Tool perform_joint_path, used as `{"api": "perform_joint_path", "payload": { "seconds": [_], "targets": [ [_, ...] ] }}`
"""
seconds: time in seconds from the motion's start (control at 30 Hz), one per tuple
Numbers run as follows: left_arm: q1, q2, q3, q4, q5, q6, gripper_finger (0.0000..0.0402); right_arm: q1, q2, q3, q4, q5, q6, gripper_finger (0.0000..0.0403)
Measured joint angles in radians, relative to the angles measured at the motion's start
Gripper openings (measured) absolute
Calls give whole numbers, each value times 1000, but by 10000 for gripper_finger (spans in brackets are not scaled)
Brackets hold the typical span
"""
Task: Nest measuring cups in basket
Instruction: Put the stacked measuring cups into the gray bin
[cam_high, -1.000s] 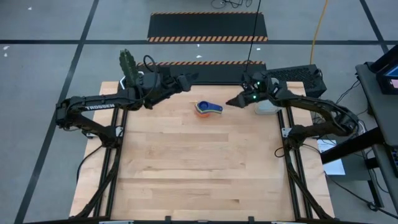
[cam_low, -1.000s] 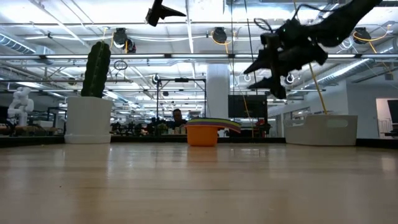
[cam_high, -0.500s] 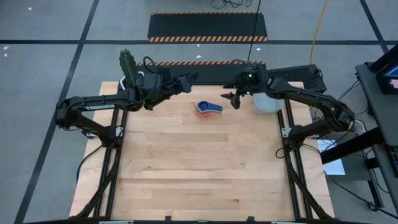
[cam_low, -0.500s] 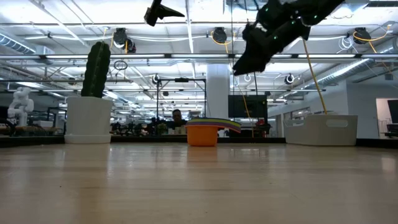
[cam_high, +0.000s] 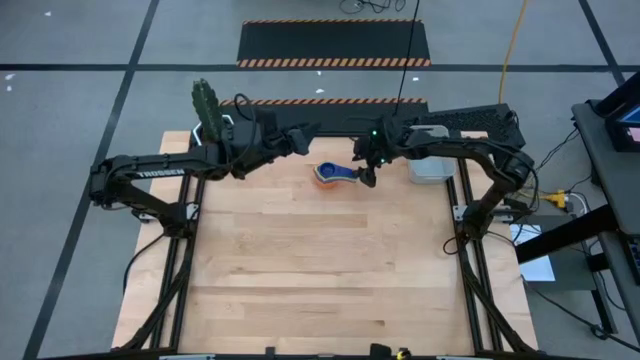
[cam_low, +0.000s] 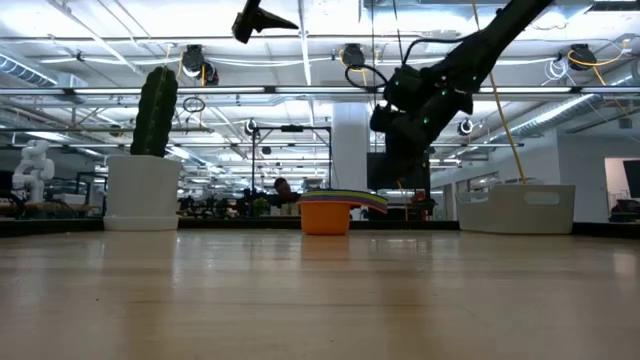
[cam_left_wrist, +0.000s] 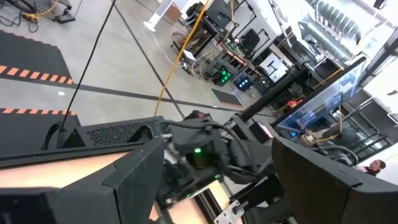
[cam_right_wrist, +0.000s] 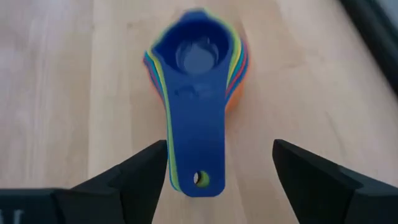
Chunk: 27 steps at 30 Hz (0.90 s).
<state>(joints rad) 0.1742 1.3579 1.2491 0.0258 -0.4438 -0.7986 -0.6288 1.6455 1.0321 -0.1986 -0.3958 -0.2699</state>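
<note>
Swung in from beside the basket, the right hand now hangs released, fingers spread, over the handle of the nested measuring cups on the counter; contact seems unlikely. Left hand hovers released nearby.

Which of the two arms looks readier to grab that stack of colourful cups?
Probably the right. Its gripper hangs open over the handle end of the cup stack, fingers either side in its wrist view. The left gripper hangs open higher up, beside the stack.
</note>
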Motion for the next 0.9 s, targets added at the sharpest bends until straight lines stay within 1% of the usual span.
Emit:
{"api": "perform_joint_path", "payload": {
  "seconds": [0.1,0.17,0.33,0.6,0.73,0.9],
  "targets": [
    [-5,0,0,0,1,0,298,14,36,0,0,-3,-7,282],
    [-7,0,0,0,1,0,298,26,56,0,-1,-29,-6,280],
    [-13,0,0,-1,1,0,298,65,86,0,4,-26,-6,278],
    [-14,0,0,0,2,-4,298,114,115,0,-1,59,14,275],
    [-13,0,0,0,7,-4,298,136,115,0,-7,111,65,255],
    [-13,0,0,0,25,-3,298,167,115,0,-8,112,138,213]
  ]
}}
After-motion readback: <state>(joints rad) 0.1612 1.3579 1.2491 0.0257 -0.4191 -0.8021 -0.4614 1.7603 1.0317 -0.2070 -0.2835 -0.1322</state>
